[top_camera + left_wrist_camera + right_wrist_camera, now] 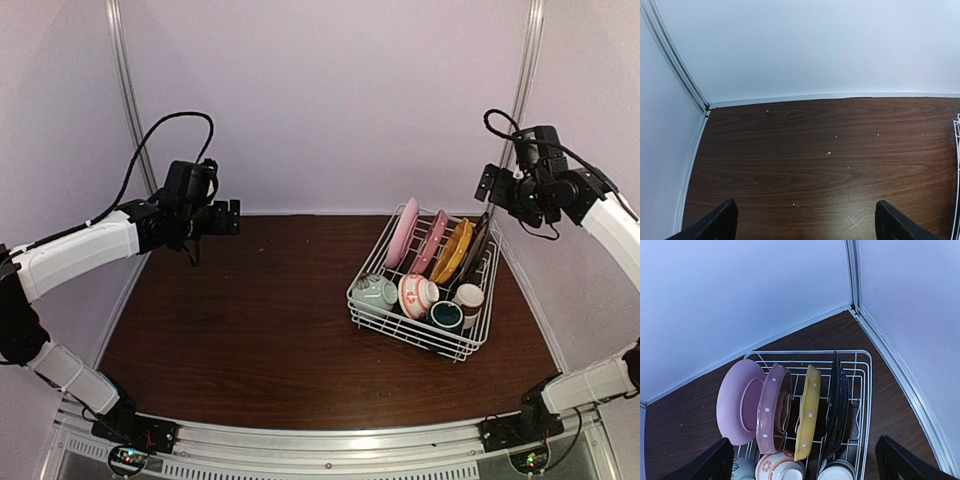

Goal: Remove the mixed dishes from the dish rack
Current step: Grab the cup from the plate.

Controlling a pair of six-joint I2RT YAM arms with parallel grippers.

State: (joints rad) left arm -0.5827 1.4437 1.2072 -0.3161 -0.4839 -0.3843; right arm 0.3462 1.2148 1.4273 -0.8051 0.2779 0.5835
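The top view shows the whole scene. The dish rack stands on the tabletop at about 4 o'clock, with its right rim near the side wall. In its near row lie a pale green bowl, a red-patterned bowl, a dark cup and a pale cup.

Only the right wrist view shows the plates edge-on. Two pink plates, a yellow dotted plate and a black-rimmed plate stand upright between the prongs.

The left wrist view shows brown wood and only a thin piece of rack wire at 3 o'clock.

From the rack toward 9 o'clock the tabletop stretches wide.

The left pincer hovers at 10 o'clock and the right pincer above the rack at 2 o'clock. Both are spread wide and grip nothing.
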